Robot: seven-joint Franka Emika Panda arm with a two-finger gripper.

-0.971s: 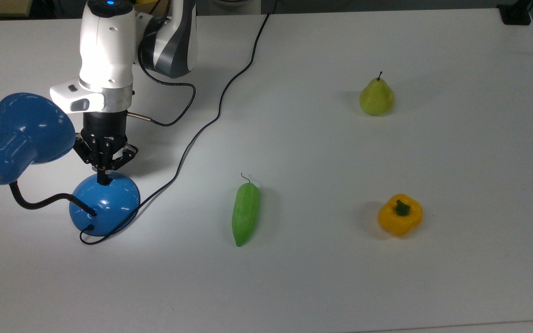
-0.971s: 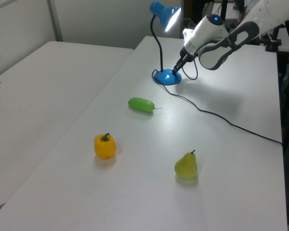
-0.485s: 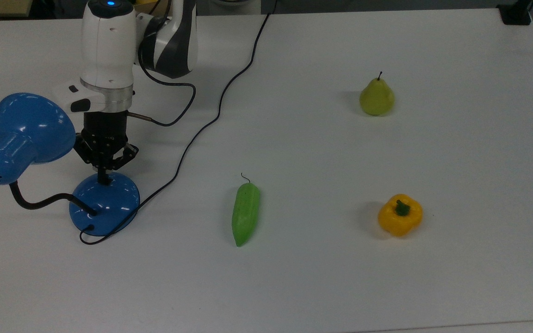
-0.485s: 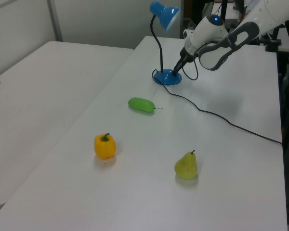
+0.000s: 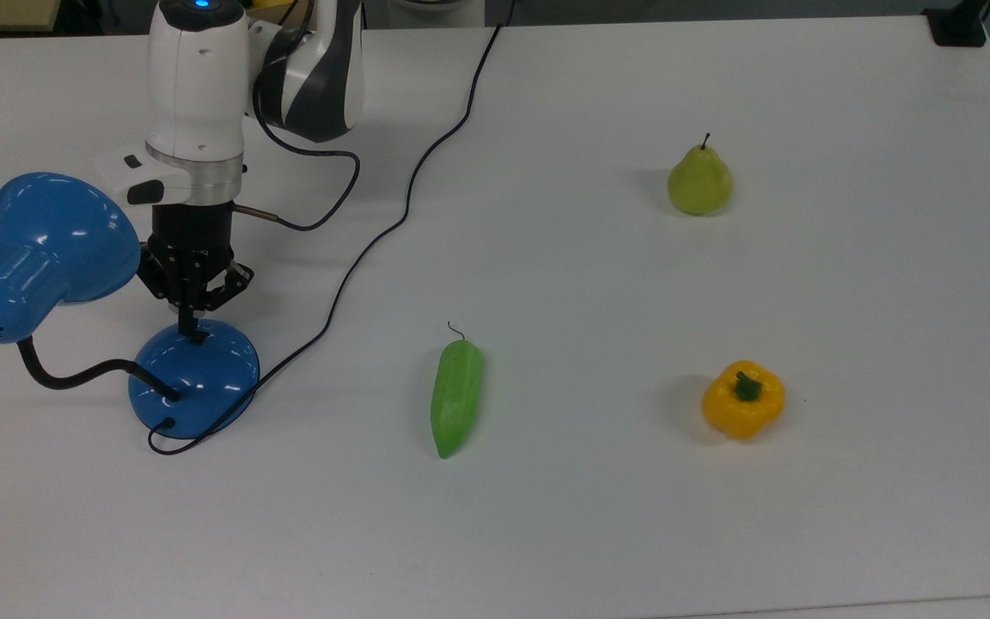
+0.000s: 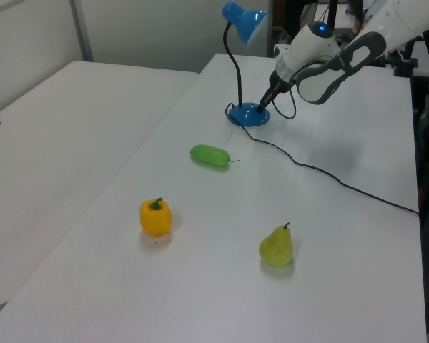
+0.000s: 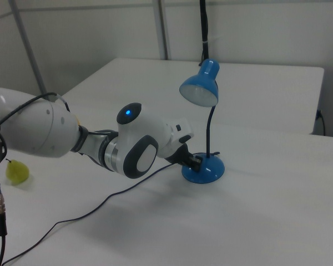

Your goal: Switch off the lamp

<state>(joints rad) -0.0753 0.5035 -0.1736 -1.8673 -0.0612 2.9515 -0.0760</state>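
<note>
Showing: a white robot arm reaching down to a blue lamp (image 5: 48, 249) on a white desk (image 5: 598, 533).
Lamp position: it stands at the top view's left, its round base (image 5: 194, 378) on the desk, a black gooseneck (image 5: 74, 374) curving up to the bell shade (image 7: 200, 88).
Lamp state: the shade looks dark in the right view and throws no bright pool onto the desk, so the light appears to be off.
Claw: the claw (image 5: 189, 327) has its fingers pressed together into one narrow tip, holding nothing; the tip sits at the far upper edge of the base, touching it or just above it.
Cord: a black cord (image 5: 357, 258) leaves the base and runs across the desk toward the top view's upper edge.
Other things: a green cucumber (image 5: 456, 397), a yellow bell pepper (image 5: 742, 400) and a green pear (image 5: 699, 180) lie well apart from the lamp.
Task progress: the switching step seems done; backing the arm away is probably what remains.
Risk: pressing the switch again would turn the light back on; a sideways pull of the tip could drag or tip the light base, and the arm's own cable loop hanging close by could snag the shade.
</note>
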